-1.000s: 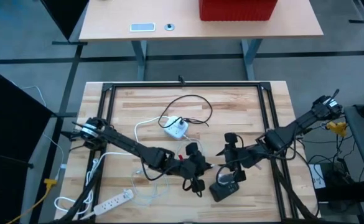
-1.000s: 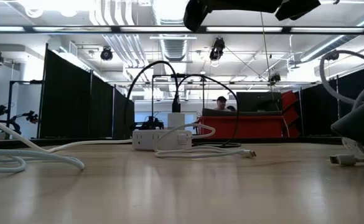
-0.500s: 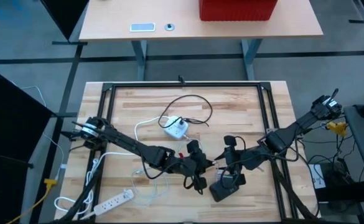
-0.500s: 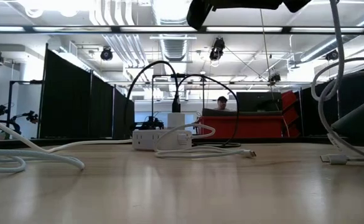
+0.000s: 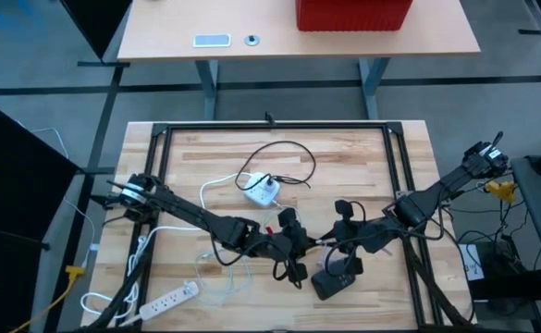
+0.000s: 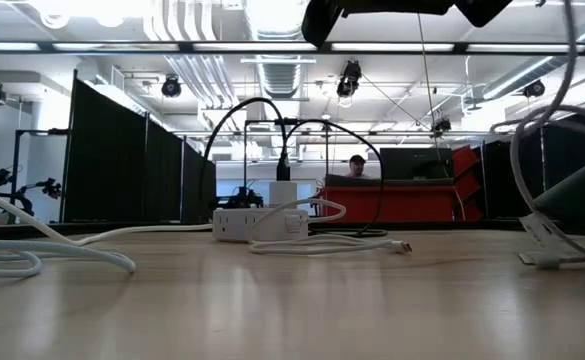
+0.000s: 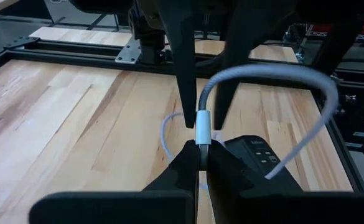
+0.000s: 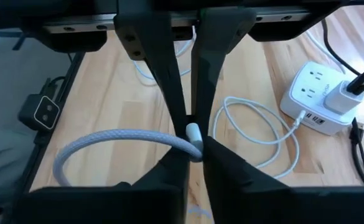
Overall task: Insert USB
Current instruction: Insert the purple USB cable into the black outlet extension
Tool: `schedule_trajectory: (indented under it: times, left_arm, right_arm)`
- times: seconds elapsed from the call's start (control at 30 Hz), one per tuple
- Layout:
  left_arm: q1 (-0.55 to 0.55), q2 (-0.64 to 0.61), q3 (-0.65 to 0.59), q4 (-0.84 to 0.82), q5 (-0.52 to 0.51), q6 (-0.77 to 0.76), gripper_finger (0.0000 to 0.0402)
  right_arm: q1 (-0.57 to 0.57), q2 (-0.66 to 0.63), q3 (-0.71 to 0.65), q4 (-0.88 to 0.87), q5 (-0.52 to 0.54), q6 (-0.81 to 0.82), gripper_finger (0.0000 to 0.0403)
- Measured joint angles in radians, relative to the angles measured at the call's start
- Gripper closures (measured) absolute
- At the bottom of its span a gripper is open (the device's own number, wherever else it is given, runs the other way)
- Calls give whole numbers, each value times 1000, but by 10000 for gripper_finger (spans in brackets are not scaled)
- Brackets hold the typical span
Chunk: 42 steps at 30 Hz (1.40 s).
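Note:
A grey braided USB cable (image 7: 306, 81) ends in a white plug (image 7: 203, 127). Both grippers meet on that plug above the table's near middle, left gripper (image 5: 305, 244) facing right gripper (image 5: 329, 243), both shut. From the plug the cable arches away and drops beside a black device (image 5: 335, 279) that lies flat on the table just near of the grippers. In the low view the cable loop (image 6: 520, 160) rises at the right. The white power hub (image 5: 263, 191), with a charger plugged in, sits on the table farther back. My left gripper (image 7: 199, 150) pinches the white plug's free end (image 7: 201, 140) between its two fingertips, coming level from the table's left. The plug is lifted clear of the table. My right gripper (image 8: 194, 155) pinches the same plug at its cable end (image 8: 194, 142), level from the table's right, opposite the left fingers. The braided cable (image 8: 107, 140) leaves sideways in a slack arch.
A black metal frame (image 5: 159, 176) borders the table. Thin white cable loops (image 8: 256, 130) and a black cord (image 5: 288, 153) lie around the hub. A white power strip (image 5: 170, 298) lies at the near left corner. A person sits far behind in the low view.
My right gripper has closed on the plug. In the low view the cable loop at the right has risen and its white end has shifted.

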Motion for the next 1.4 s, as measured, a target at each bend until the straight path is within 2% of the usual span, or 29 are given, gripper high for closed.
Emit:
schedule_trajectory:
  times: [0.1,0.4,0.77,0.97,1.2,1.4]
  left_arm:
    - [-2,0,0,5,0,9,395]
    - [-3,1,0,22,14,80,393]
    - [-4,1,0,-113,18,112,307]
    - [-4,34,-21,-169,23,126,283]
    - [0,114,-33,-136,185,320,292]
    - [22,182,-33,-56,266,428,309]
  right_arm:
    - [0,0,0,0,-1,0,394]
    - [3,0,0,0,-5,25,394]
    - [54,-1,21,-176,3,211,394]
    - [125,0,42,-262,2,367,394]
    - [249,1,41,-266,3,568,394]
    - [368,86,41,-248,-32,768,394]
